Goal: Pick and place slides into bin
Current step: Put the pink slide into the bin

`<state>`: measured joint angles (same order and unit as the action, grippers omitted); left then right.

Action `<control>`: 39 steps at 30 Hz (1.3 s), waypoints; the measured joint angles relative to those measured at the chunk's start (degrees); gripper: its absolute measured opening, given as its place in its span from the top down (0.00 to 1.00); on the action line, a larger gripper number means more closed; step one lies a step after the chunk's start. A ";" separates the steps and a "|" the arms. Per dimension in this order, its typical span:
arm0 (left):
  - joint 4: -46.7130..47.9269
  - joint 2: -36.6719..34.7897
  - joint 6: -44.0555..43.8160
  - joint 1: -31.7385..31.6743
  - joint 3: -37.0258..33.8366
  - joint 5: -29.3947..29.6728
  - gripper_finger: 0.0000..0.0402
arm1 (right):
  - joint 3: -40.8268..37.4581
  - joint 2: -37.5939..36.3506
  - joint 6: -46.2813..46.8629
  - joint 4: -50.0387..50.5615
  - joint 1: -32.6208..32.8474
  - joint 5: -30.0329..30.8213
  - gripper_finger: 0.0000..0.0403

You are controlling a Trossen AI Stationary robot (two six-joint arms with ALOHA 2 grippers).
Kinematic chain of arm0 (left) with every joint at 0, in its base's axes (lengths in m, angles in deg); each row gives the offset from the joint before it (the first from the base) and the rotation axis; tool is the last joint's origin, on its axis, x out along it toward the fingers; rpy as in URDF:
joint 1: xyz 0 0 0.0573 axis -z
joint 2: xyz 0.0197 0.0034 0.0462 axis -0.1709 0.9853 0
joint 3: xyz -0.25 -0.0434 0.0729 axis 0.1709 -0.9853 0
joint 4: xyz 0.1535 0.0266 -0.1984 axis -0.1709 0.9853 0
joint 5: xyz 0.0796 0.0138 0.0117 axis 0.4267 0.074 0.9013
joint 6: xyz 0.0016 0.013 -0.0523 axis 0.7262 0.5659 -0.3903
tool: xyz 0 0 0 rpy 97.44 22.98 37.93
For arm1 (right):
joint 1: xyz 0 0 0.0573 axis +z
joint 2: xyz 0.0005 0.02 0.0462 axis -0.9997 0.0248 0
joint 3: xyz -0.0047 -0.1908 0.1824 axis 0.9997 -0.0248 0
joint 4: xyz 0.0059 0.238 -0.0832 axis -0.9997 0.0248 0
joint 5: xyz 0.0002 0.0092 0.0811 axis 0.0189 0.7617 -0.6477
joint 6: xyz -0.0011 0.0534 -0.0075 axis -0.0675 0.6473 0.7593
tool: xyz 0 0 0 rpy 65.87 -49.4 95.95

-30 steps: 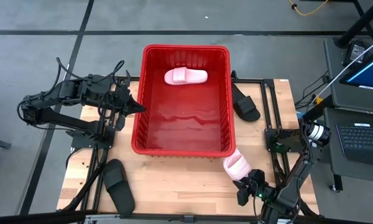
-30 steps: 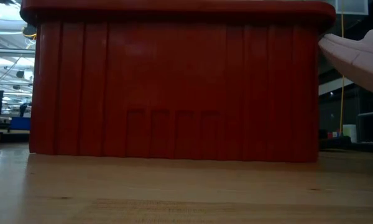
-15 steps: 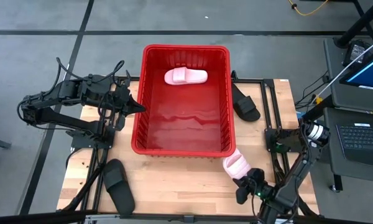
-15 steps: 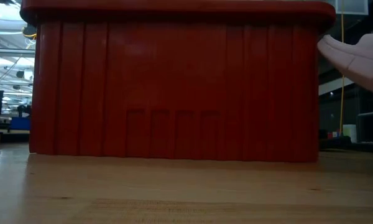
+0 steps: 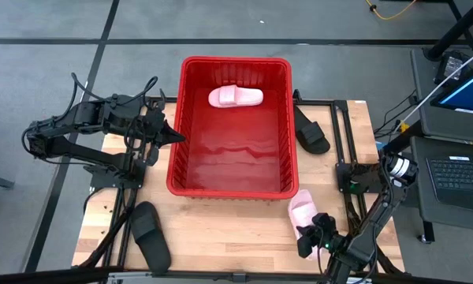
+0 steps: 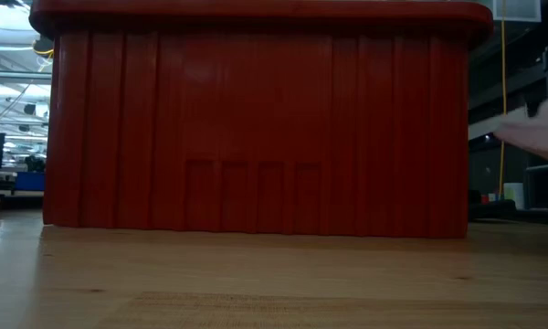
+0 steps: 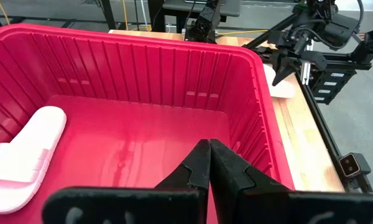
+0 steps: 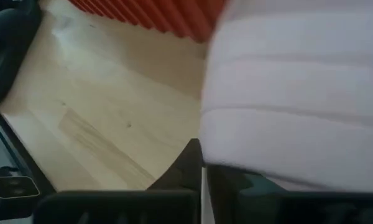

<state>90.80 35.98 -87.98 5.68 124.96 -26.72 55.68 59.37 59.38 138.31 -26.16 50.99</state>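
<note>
The red bin [image 5: 176, 158] stands mid-table with one pale pink slide [image 5: 235, 97] lying flat on its floor at the far end. A second pink slide [image 5: 303, 210] is just off the bin's near right corner, blurred in the low view [image 6: 541, 128] and above the tabletop there. My right gripper [image 5: 307, 231] is shut at this slide's near end. My left gripper [image 7: 209, 146] hangs shut over the bin's left rim and holds nothing. One black slide [image 5: 151, 234] lies on the table near left, and another [image 5: 311, 136] lies right of the bin. My right gripper comes slanting down from the table's near right corner. The pink slide's near end [image 8: 236, 155] lies over one finger [image 8: 188, 163]. The fingertips meet with nothing showing between them. Whether any of the slide is pinched, I cannot tell.
Black frame rails run along both table sides [image 5: 337, 142]. A laptop [image 5: 461, 170] sits off the table to the right. Bare wood [image 5: 221, 229] lies between the bin's near wall and the near edge.
My right gripper has shut. The pink slide, whose toe stood at the bin's near right corner at rim height, has come away from the bin. It has sunk lower and shifted toward the table's right edge.
</note>
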 joint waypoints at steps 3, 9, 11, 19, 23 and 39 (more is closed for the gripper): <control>0.01 0.00 0.00 0.00 0.00 0.00 0.99 | 0.00 0.00 0.13 -2.05 0.49 0.20 0.98; 0.02 0.00 0.02 0.00 0.00 0.00 0.99 | 2.07 0.00 0.74 -2.90 1.59 0.01 0.98; 0.02 0.00 0.04 -0.01 0.00 0.00 0.99 | 3.82 0.00 0.52 -1.58 2.11 0.07 0.98; 0.02 0.00 0.07 0.00 0.00 0.00 0.99 | 13.19 0.00 -5.79 0.82 3.89 0.20 0.98; 0.00 0.00 0.07 -0.02 0.00 0.00 1.00 | 17.76 0.00 -9.95 1.21 3.91 0.26 0.98; 0.01 0.00 0.07 -0.01 0.00 -0.01 0.98 | 30.65 -0.02 -40.03 2.12 2.65 13.41 0.98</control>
<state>90.81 35.98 -87.92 5.67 124.96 -26.73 86.33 59.35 19.35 140.44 -23.52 64.41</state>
